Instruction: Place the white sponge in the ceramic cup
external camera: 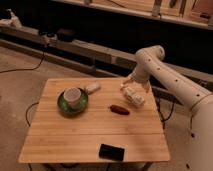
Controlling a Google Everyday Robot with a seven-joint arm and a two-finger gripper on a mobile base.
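On the tabletop (75,135), at ten o'clock from its centre: ceramic cup (73,94), upright on a green saucer (62,105), mouth up and seemingly empty, so open to a drop from above. Just beside the saucer, at one o'clock from the cup: white sponge (92,87), lying flat and free, not yet grasped. Touching the saucer's rim or merely close to it? Cannot tell.

Over at two o'clock on the tabletop: gripper (135,86), carried on the white arm (167,75) reaching in from three o'clock. Jaws apart, clamped on nothing, hanging well above a longer white packet (134,97). Not the task's thing, by the look of it, and well apart from the sponge.

Right of centre: a small dark-red oblong (119,109), between packet and saucer. Near the six o'clock edge: a flat black device (111,151), out of the way.

Judged as pre-grasp. Likely needs a shift toward nine o'clock, a descent over the sponge, then only a short hop to the cup. Some risk of nudging the saucer, given how close the sponge lies.
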